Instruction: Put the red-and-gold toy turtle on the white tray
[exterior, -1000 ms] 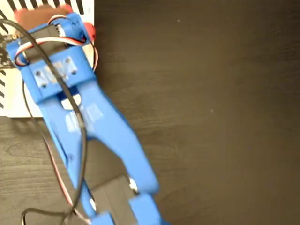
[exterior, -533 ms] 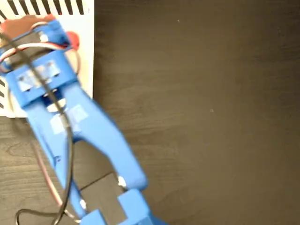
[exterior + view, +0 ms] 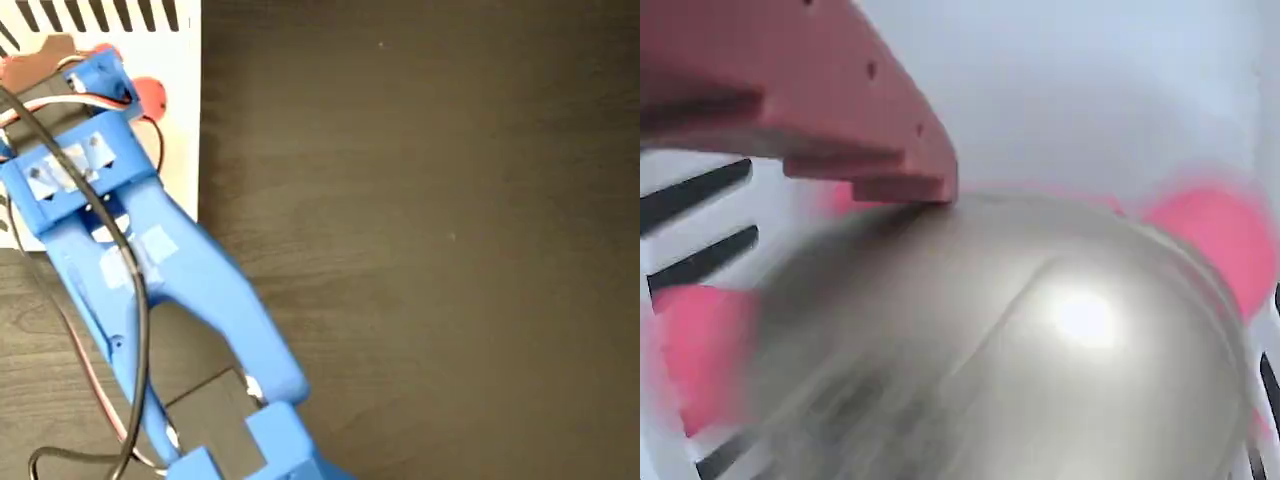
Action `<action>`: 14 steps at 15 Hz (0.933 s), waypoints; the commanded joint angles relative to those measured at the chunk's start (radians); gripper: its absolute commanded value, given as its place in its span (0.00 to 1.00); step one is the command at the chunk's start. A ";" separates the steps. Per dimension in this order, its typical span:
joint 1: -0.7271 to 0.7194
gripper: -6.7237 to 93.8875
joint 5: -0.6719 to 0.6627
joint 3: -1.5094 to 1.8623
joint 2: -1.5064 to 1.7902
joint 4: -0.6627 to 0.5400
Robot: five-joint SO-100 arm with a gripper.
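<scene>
Item: small squishy red-and-gold toy turtle (image 3: 1020, 340), coral body, shiny domed shell, over the flat white rectangular tray (image 3: 185, 120) near its right edge. Expect it light, soft and slick on the shell, so take it across the shell's sides. The blue arm's pink-fingered gripper (image 3: 840, 110) has one finger touching the shell; you cannot tell how far the jaws stand open.

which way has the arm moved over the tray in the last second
Yes: in the fixed view the arm has swung left and slightly up against the tray, carrying the turtle further over it.
</scene>
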 commanded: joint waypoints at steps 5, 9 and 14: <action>-0.012 0.61 0.008 -0.074 0.075 0.008; 0.029 0.12 -0.008 0.006 0.313 -0.044; 0.084 0.07 -0.097 0.219 0.701 -0.115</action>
